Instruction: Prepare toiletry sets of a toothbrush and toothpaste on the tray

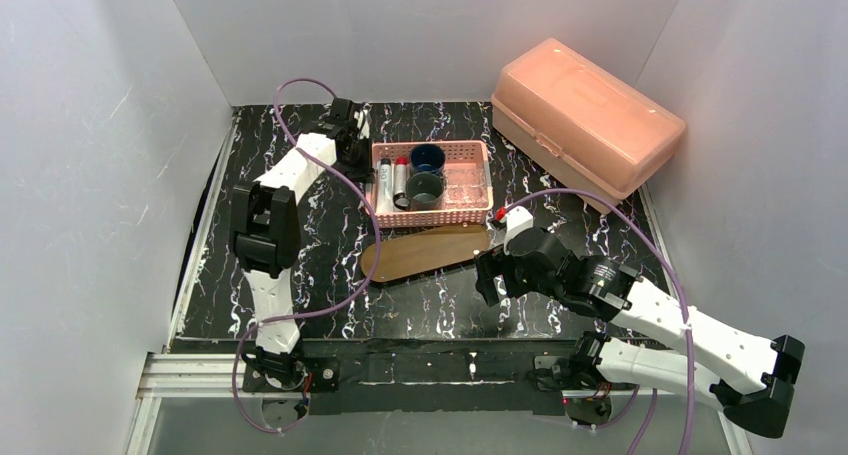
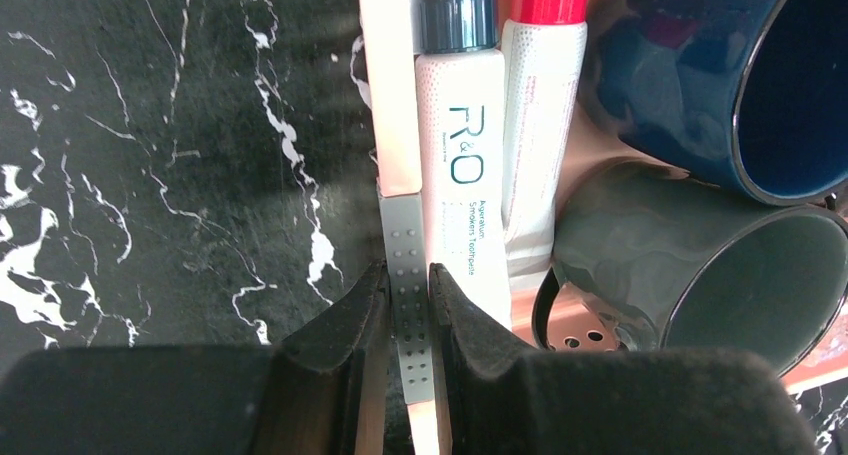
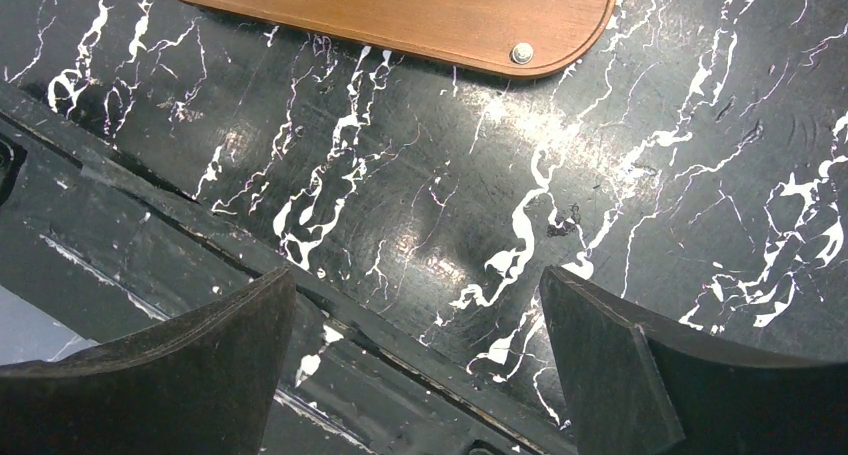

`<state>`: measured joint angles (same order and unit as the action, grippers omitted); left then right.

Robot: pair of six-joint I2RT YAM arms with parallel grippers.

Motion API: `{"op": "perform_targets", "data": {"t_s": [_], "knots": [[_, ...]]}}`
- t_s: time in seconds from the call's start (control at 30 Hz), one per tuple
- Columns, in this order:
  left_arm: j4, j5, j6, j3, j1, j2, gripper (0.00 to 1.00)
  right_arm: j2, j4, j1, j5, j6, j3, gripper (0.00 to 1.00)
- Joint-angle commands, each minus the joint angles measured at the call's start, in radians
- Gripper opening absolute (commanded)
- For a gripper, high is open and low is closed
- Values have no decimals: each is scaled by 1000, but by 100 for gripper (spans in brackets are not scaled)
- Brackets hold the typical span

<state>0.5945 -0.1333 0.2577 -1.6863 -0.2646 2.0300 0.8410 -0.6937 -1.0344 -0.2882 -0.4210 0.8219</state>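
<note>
My left gripper point(image 2: 408, 275) is shut on the grey dotted grip on the left rim of the pink mesh basket point(image 1: 470, 155). Right beside the rim lie a white toothpaste tube with a dark blue cap point(image 2: 460, 125) and a red-capped tube point(image 2: 538, 95). A dark blue mug point(image 2: 700, 85) and a smoky grey-green cup point(image 2: 690, 265) stand upright in the basket. The brown wooden tray point(image 1: 425, 252) lies bare in front of the basket. My right gripper point(image 3: 415, 345) hangs open over the marble near the tray's right end point(image 3: 400, 10), holding nothing.
A large salmon lidded box point(image 1: 585, 125) stands at the back right. White walls close in the table on three sides. The black base rail point(image 3: 150, 225) runs along the near edge under my right gripper.
</note>
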Motion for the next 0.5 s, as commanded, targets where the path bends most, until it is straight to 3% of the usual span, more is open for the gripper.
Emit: {"op": "perform_targets", "data": {"t_s": [0.0,0.47], "knots": [[27,-84,-22,95,-37,-95,0,7,16,-1,-22,-19,11,100],[15,-96,-31,78,-42,-69,0,17,1,-1,-33,-45,17,100]]}}
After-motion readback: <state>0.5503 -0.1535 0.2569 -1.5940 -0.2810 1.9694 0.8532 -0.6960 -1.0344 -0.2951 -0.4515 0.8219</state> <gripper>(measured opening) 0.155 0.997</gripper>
